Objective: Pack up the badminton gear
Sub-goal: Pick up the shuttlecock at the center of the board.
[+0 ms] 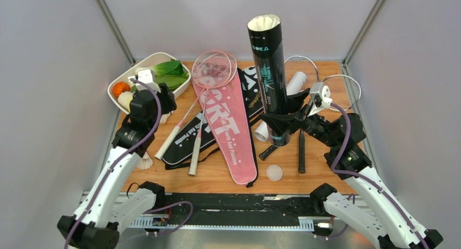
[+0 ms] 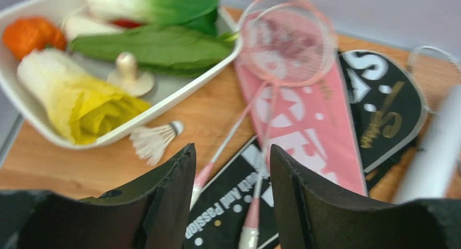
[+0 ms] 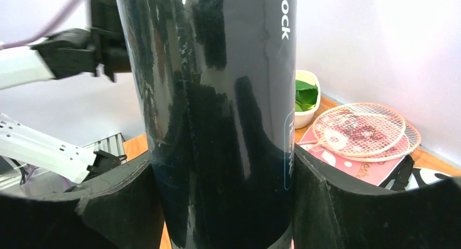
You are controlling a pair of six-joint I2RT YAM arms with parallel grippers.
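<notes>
Clamping both pads on the black tube (image 1: pixel 270 69), our right gripper (image 1: pixel 280 124) holds it upright with the open mouth facing up. We reckon that's so shuttlecocks can be dropped straight in. On the other side, our left gripper (image 2: pixel 232 151) has its fingers apart with nothing between them. It's aimed at the white shuttlecock (image 2: pixel 155 140) lying on the table (image 2: pixel 54 165) just beside the dish (image 2: pixel 185 88), a likely first pick. Further out, the pink rackets (image 2: pixel 288 42) lie across the pink cover (image 2: pixel 312 135) and black cover (image 2: pixel 380 107), not yet packed.

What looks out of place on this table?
The white rectangular dish of vegetables at the far left: it holds food, not sports equipment. Also, a white feather shuttlecock lies loose beside it.
</notes>
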